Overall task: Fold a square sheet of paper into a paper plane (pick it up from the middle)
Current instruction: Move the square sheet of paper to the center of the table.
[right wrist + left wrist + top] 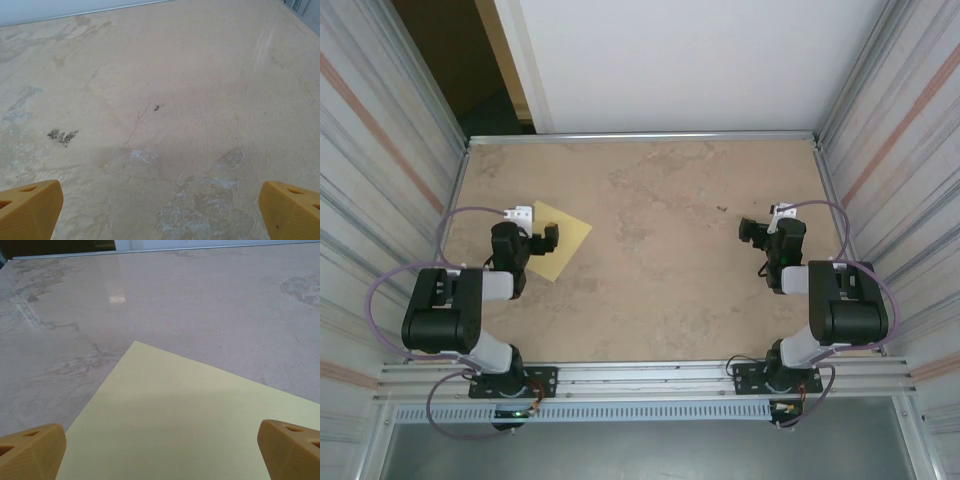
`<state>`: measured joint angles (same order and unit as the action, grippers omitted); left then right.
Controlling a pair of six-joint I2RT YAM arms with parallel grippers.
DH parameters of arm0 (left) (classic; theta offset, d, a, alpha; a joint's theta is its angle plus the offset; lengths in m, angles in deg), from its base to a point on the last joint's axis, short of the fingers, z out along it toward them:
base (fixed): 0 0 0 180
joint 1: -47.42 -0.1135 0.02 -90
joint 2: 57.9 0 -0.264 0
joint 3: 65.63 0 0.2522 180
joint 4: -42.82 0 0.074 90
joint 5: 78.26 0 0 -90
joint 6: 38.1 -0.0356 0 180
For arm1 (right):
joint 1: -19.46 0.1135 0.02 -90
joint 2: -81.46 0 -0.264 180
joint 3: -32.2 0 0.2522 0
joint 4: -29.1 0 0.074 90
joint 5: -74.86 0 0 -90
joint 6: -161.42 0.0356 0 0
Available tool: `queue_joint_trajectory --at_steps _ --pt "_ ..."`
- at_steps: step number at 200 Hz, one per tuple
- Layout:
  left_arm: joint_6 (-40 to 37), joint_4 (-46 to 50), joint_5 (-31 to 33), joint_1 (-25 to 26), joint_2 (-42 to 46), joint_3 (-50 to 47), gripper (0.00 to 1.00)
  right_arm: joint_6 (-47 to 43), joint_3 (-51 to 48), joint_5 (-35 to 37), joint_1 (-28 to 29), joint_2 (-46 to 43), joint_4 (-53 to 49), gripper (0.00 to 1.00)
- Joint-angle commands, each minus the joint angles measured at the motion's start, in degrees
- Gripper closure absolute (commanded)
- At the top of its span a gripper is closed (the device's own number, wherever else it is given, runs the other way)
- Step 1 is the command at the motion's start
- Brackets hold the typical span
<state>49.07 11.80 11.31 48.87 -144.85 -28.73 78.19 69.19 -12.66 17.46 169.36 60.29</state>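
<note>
One flat, pale-yellow square sheet of paper (570,232) lies on the left of the mottled beige tabletop (660,260). I have two pincers, both spread wide, each with two orange wedge fingertips (35,447). My left pincer (160,452) hangs over the sheet, my right pincer (160,212) over blotchy tabletop.

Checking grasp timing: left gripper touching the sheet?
No. Left wrist view: left gripper open over the square sheet of paper; no contact, clear gap.

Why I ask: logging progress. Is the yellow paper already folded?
No, the paper lies flat and uncreased on the table, seen from the left wrist.
</note>
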Motion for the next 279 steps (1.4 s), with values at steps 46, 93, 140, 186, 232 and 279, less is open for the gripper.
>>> queue_joint_trajectory --at_steps 46,93,140,186,232,279 --pt "-0.87 -0.71 -0.36 -0.42 0.35 0.33 0.01 -1.5 0.46 -0.72 -0.2 0.38 0.4 0.01" --pt "-0.77 -0.67 -0.34 -0.38 0.3 0.33 0.01 -1.53 0.39 -0.72 -0.24 0.24 0.36 0.01" --pt "-0.83 -0.23 -0.36 -0.39 0.15 0.64 0.01 -1.32 0.58 -0.94 -0.37 0.43 0.08 0.01" --pt "-0.78 -0.31 -0.32 -0.32 0.29 0.57 0.01 -1.37 0.52 -1.01 -0.41 0.32 0.17 0.01" --pt "0.67 -2.1 3.01 -0.38 1.45 -0.72 0.01 -1.62 0.18 0.76 0.39 -3.46 -2.29 0.01" --pt "4.79 17.35 11.42 2.18 17.75 2.91 0.01 1.82 7.55 4.29 2.02 -17.11 -22.59 0.01"
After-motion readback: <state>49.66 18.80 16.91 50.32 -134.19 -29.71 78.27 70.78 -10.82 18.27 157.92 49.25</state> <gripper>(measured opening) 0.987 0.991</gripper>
